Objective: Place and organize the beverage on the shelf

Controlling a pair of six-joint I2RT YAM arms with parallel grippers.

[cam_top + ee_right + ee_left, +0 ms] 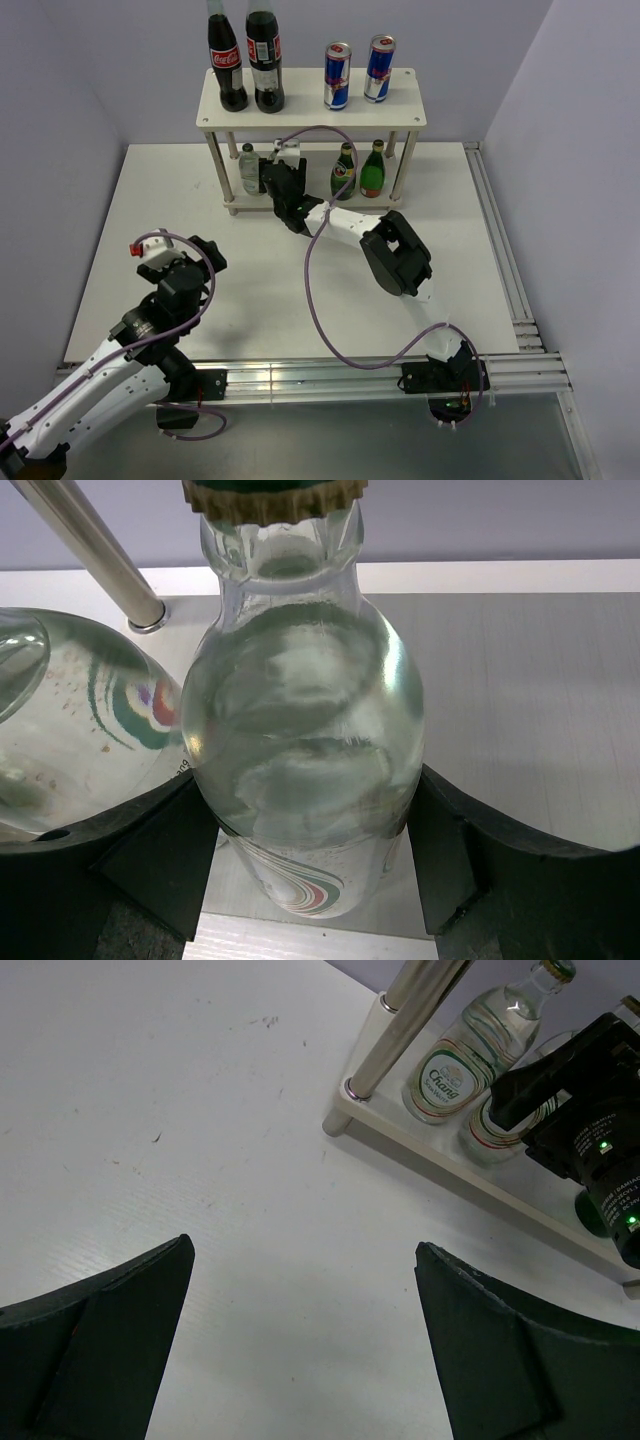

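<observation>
The cream shelf (300, 105) stands at the back of the table. Two blue-and-silver cans (337, 75) (379, 68) stand on its top board. Two green bottles (343, 172) (373, 168) and two clear bottles (249, 168) stand on the lower board. My right gripper (281, 180) reaches under the top board. In the right wrist view it (315, 820) is shut on the second clear bottle (305, 730), which stands upright on the lower board (520, 680) beside the first clear bottle (90, 720). My left gripper (305, 1245) is open and empty over bare table.
Two tall cola bottles (228, 60) (266, 55) stand on the left of the top board. A shelf leg (90, 550) is just behind and left of the held bottle. The right arm's purple cable loops over the table's middle (315, 300). Walls enclose the table.
</observation>
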